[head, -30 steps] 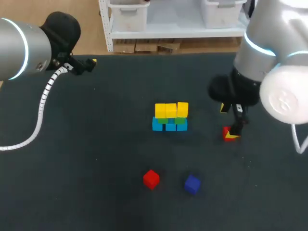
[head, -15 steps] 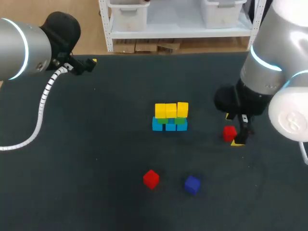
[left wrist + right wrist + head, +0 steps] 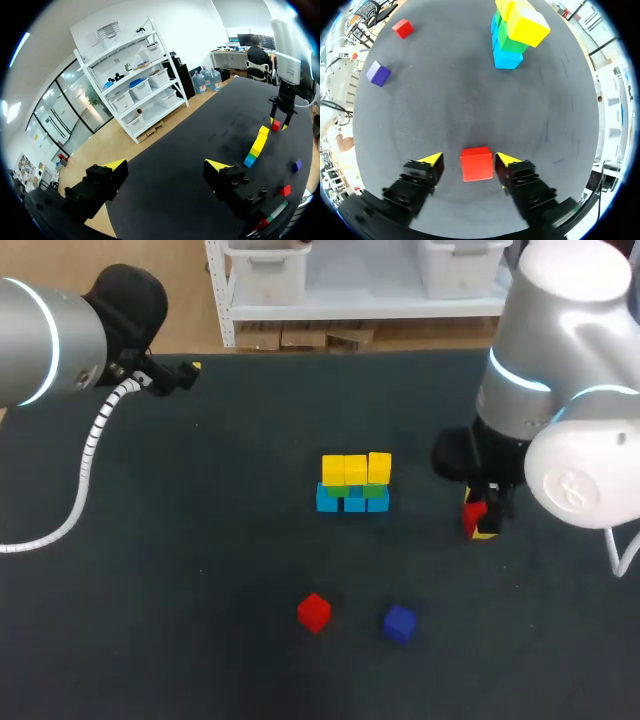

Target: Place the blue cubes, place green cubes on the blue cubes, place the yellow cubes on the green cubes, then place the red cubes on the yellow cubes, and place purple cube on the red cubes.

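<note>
1. Right gripper (image 3: 467, 159) fingers apart; red cube (image 3: 476, 163) sits between them on the table, small gap on one side.
2. Blue-green-yellow stack (image 3: 512, 37) is to the left of it.
3. Left gripper (image 3: 165, 165) is wide, holding nothing.

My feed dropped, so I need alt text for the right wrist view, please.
A red cube sits on the table between the open fingers of the right gripper, not yet clamped. At the top of the view stands the stack of blue, green and yellow cubes; a second red cube and a purple cube lie apart from it.
</note>
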Action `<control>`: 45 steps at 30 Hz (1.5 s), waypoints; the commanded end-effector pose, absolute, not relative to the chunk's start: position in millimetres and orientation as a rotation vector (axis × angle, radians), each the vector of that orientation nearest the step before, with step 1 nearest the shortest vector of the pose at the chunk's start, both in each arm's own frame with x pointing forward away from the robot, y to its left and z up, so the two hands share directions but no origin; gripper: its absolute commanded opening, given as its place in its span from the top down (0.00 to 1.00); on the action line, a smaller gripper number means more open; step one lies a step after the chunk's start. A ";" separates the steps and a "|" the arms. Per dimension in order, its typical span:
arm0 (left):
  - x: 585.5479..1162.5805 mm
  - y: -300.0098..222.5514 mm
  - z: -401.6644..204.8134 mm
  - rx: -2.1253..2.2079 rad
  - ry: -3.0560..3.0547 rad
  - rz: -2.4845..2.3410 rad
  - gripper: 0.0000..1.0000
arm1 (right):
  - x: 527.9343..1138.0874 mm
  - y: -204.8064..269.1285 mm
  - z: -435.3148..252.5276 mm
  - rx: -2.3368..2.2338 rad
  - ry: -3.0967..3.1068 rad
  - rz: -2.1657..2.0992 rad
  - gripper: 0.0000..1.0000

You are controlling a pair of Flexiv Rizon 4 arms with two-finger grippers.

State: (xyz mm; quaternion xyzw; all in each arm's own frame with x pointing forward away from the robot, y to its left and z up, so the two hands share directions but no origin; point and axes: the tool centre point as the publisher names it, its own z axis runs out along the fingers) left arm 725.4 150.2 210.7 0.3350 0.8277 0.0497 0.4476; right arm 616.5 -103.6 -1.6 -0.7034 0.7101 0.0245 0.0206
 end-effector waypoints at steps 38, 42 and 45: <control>727.0 150.9 210.5 0.833 2.048 0.118 0.00 | 643.6 18.6 117.7 -2.202 2.079 0.063 1.00; 727.0 150.9 210.5 0.833 2.048 0.118 0.00 | 650.2 29.5 115.3 -2.218 2.071 0.068 1.00; 727.0 150.9 210.5 0.833 2.048 0.118 0.00 | 655.2 34.3 113.8 -2.226 2.069 0.069 1.00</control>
